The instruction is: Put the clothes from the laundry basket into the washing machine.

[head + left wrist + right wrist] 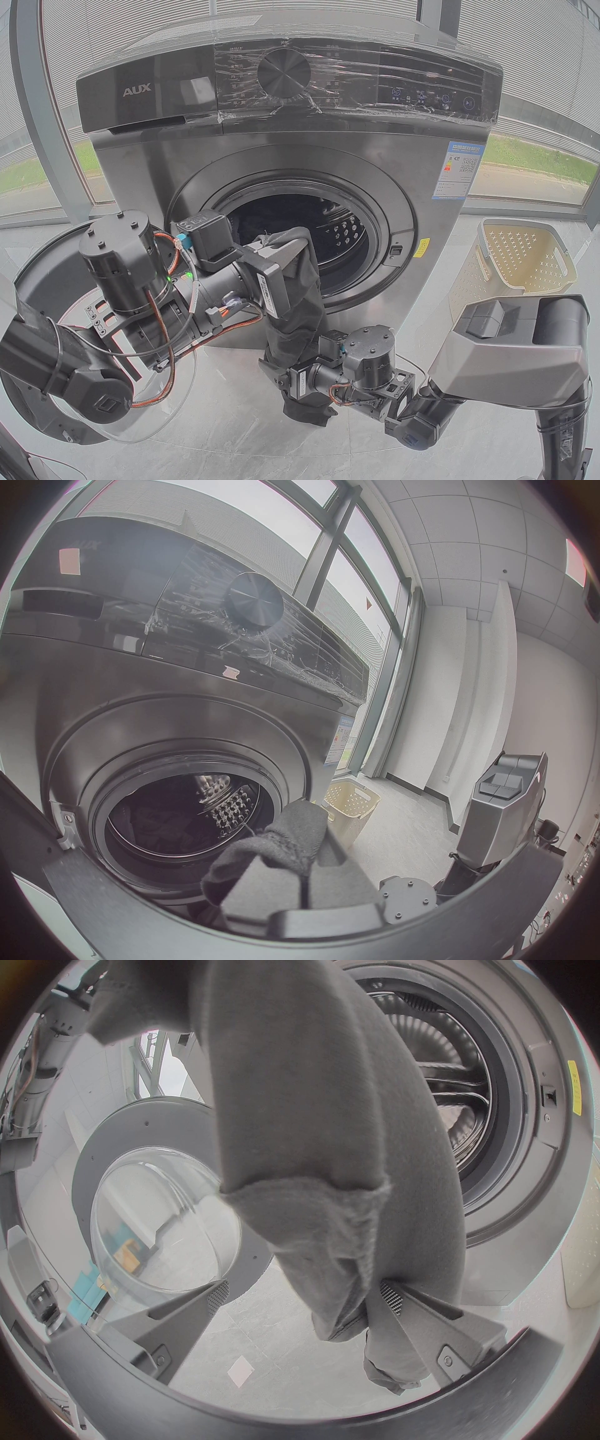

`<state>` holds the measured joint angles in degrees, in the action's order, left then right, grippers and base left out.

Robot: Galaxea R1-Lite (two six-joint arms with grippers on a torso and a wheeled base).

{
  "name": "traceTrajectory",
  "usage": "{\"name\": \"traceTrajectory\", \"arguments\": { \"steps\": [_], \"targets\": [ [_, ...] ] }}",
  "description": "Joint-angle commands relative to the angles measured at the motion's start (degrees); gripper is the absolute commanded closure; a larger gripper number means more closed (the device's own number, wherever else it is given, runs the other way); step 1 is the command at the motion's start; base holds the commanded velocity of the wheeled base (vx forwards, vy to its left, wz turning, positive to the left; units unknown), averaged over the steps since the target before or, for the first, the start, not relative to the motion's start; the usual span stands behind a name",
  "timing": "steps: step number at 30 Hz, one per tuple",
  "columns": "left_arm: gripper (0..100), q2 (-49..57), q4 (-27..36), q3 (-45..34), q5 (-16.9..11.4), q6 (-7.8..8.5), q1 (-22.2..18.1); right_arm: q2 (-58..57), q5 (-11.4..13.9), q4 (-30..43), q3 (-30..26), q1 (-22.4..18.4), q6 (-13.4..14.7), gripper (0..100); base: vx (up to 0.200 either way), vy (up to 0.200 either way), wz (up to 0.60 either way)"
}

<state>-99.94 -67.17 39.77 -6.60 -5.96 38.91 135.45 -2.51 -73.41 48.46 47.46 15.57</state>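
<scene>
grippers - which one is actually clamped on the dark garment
The left gripper: its fingers are pinched shut on the top of the dark garment. The right gripper, lower down, has its fingers spread, the cloth touching just one.

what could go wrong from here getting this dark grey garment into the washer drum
1. The dark grey garment hangs from the shut left gripper well below the grey washing machine's round drum opening; its tail may end up draped outside.
2. The cloth lies against one finger of the open right gripper, so it may snag there when the garment is pushed in.
</scene>
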Motion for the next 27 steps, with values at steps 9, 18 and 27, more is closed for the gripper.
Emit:
{"name": "traceTrajectory", "arguments": {
  "steps": [9,18,27],
  "targets": [
    [100,0.27,-0.07,-1.01,0.0,-0.37,0.02,2.98,-2.32,-1.12,3.66,-0.79,-0.1,100,0.0,0.0,0.0],
    [100,-0.17,-0.07,-1.36,0.09,-0.28,-0.68,-0.19,-3.11,-1.73,0.5,-1.05,-0.1,100,0.0,0.0,0.0],
    [0,-1.49,-0.07,-1.62,1.15,-0.28,-2.61,-15.04,-2.23,-1.82,-11.98,0.79,-0.36,100,0.0,0.0,0.0]
  ]
}}
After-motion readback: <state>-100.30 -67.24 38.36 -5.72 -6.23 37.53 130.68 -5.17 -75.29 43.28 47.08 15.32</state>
